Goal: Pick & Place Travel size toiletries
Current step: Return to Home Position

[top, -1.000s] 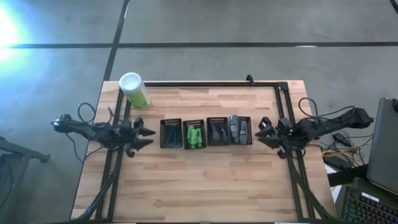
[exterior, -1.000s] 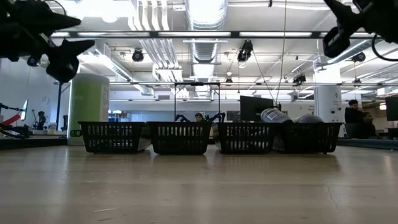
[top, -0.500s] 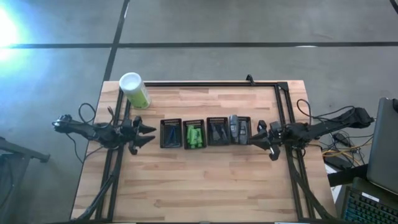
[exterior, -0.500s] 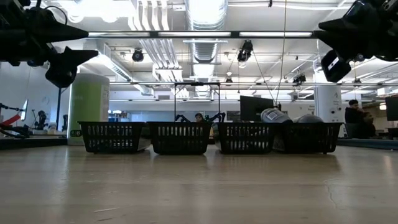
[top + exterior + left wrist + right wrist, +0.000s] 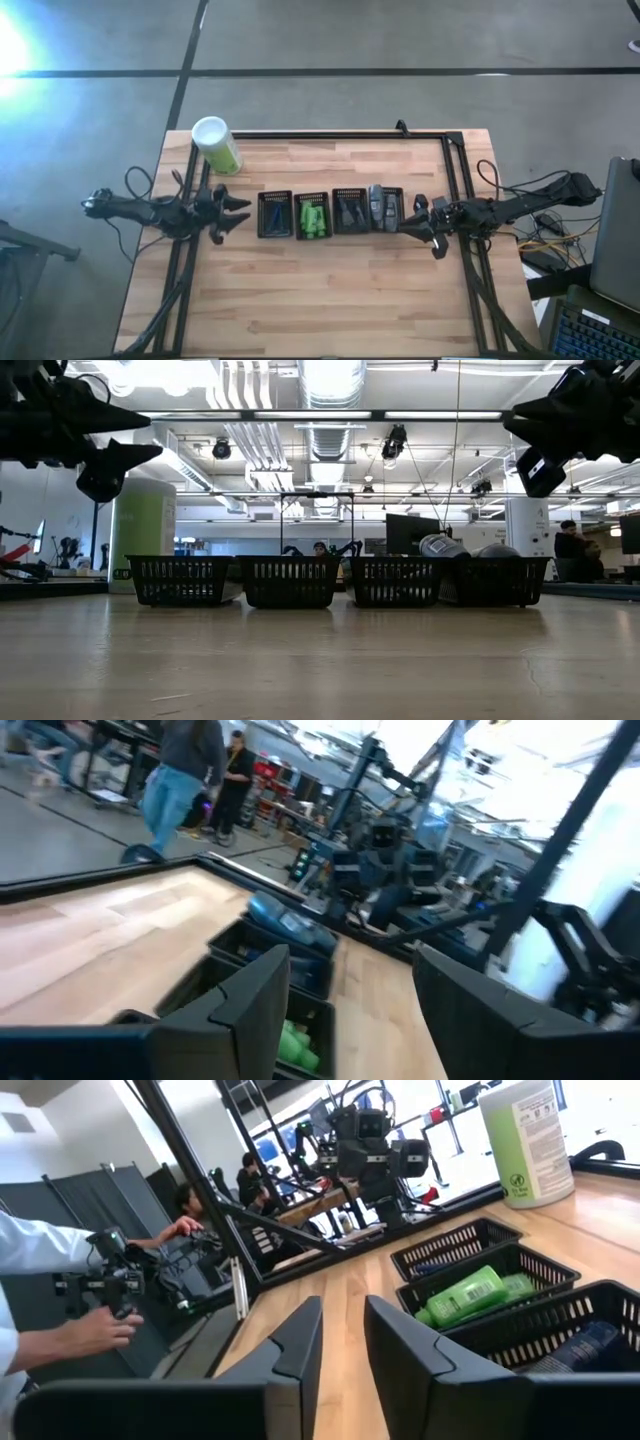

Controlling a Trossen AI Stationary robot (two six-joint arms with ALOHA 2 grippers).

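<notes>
Four black mesh trays stand in a row mid-table. From left to right they hold thin dark items point(image 5: 275, 213), bright green packets point(image 5: 312, 218), dark flat packets point(image 5: 350, 211) and grey tubes point(image 5: 380, 205). My left gripper point(image 5: 243, 212) hovers open just left of the row, pointing at it; its wrist view shows the green packets point(image 5: 296, 1045) and a grey tube point(image 5: 284, 917) past the gripper point(image 5: 350, 1010). My right gripper point(image 5: 405, 223) hovers nearly closed just right of the row, above table height point(image 5: 510, 422). Its wrist view shows a green packet point(image 5: 470, 1293) beyond the gripper point(image 5: 343, 1355).
A tall green white-capped canister point(image 5: 216, 146) stands at the far left corner, behind the left arm. A black metal frame point(image 5: 340, 133) runs along the far edge and both sides. Bare wood point(image 5: 330, 290) lies nearer than the trays. People stand in the room beyond point(image 5: 60, 1290).
My right gripper has moved slightly toward the table's left, just beside the tray of grey tubes, and has come a little lower. My left gripper has edged slightly toward the trays. The trays and their contents have stayed still.
</notes>
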